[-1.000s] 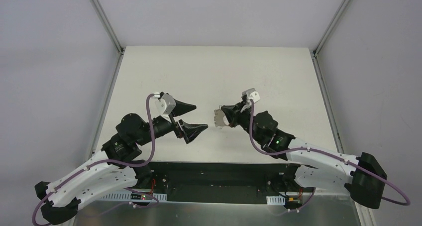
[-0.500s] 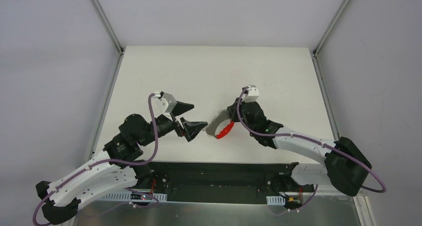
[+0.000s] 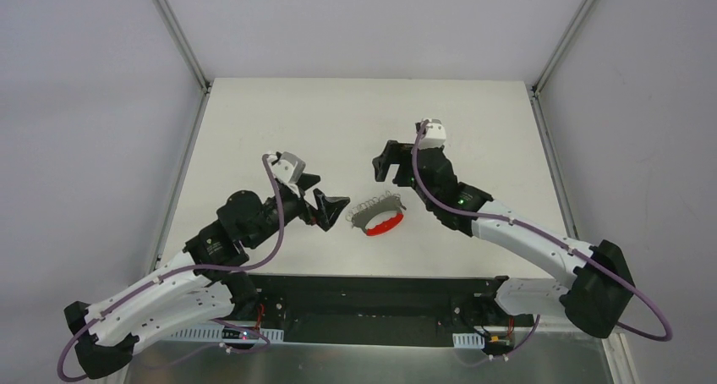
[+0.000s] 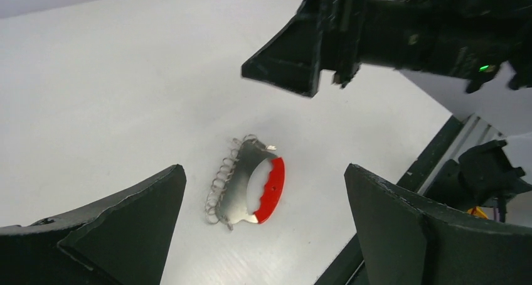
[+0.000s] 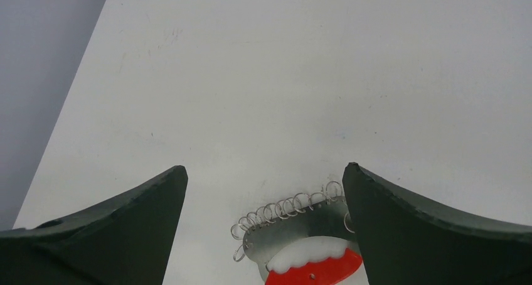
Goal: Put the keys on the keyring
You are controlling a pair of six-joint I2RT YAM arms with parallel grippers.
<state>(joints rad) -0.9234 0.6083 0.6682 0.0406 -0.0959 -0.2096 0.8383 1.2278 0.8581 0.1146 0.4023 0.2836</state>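
Observation:
The keyring (image 3: 378, 216) lies flat on the white table (image 3: 254, 130): a curved silver plate with a row of small wire loops along one edge and a red crescent (image 3: 385, 226) on the other. Nothing touches it. In the left wrist view the keyring (image 4: 251, 184) shows on the table below and between the fingers of my left gripper (image 4: 263, 169), which is open just left of it (image 3: 328, 196). My right gripper (image 3: 391, 164) hovers open just behind the keyring (image 5: 295, 228), fingers spread wide (image 5: 265, 167). The keys are out of view.
A black rail (image 3: 372, 295) with the arm bases runs along the near table edge, close in front of the keyring. Grey walls and metal frame posts (image 3: 177, 37) enclose the table on three sides.
My right gripper opened and let go of the keyring, which now lies on the table. The right arm moved forward. My left gripper shifted slightly downward.

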